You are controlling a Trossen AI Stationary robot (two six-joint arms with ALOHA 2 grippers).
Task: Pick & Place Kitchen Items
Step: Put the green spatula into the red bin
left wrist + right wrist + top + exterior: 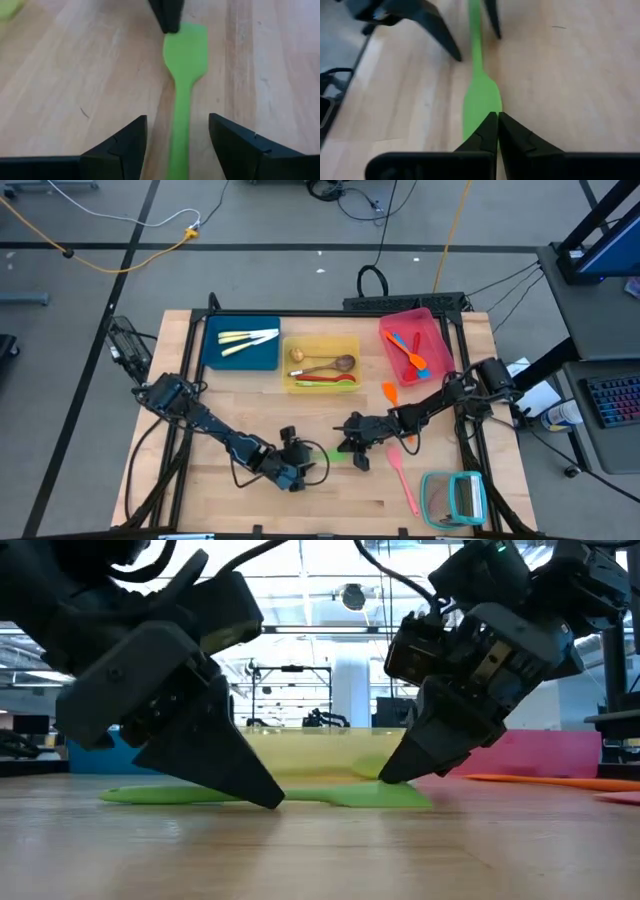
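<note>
A green spatula (330, 452) lies flat on the wooden table near its middle front. In the left wrist view its blade (186, 45) points away from my left gripper (177, 120). That gripper is open, and its fingers stand on either side of the handle (179, 130) without touching it. My right gripper (497, 116) comes from the table's right and is shut at the blade's end (480, 100). In the low view, both grippers slant down to the spatula (300, 796). My right gripper has its shut fingertips (395, 776) on the spatula's blade, at one edge near the blade's free end (172, 31). The fingers slant down from the table's right and run along the spatula. The spatula lies flat on the table.
At the back stand a blue tray (215, 355) with pale cutlery, a yellow tray (320, 386) with a metal spoon and red and green utensils, and a pink tray (432, 330) with orange and blue utensils. An orange spatula (390, 392) and a pink one (403, 475) lie at the right. A teal rack (455, 498) stands front right.
</note>
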